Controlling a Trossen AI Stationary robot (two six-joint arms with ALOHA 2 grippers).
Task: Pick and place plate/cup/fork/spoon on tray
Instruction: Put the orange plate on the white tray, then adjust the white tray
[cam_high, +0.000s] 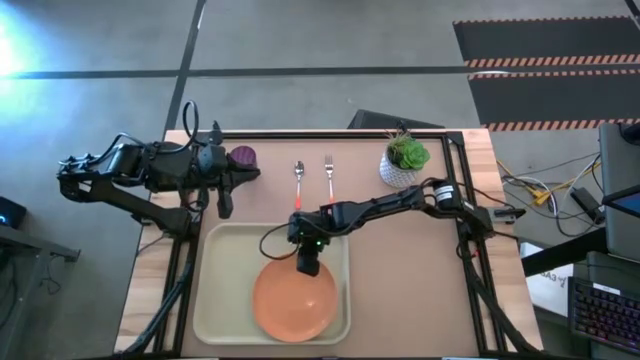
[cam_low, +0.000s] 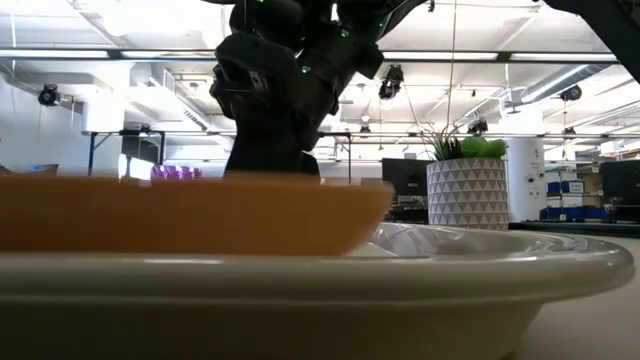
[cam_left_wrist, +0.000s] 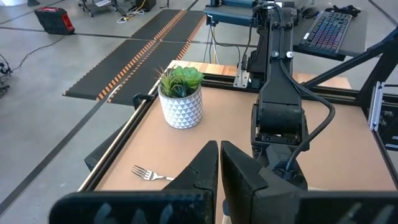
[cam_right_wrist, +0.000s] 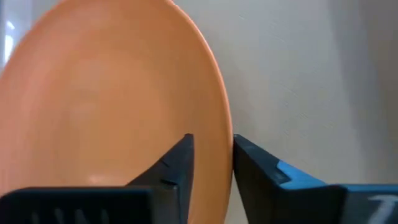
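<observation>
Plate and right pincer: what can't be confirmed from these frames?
- Plate rim grip: the right pincer straddles the rim in the right wrist view, but contact is not clear.
- Cup: partly covered by the left pincer arm in the high view.
- Tray floor: hidden by its rim in the low view.
- Fork handle: behind the left fingers.

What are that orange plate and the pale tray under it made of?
The plate looks like matte plastic: even orange colour, soft dull sheen, thin rim. The tray also seems plastic, cream-coloured and smoother, with a moulded rounded rim that catches light. Neither can be confirmed by sight.
</observation>
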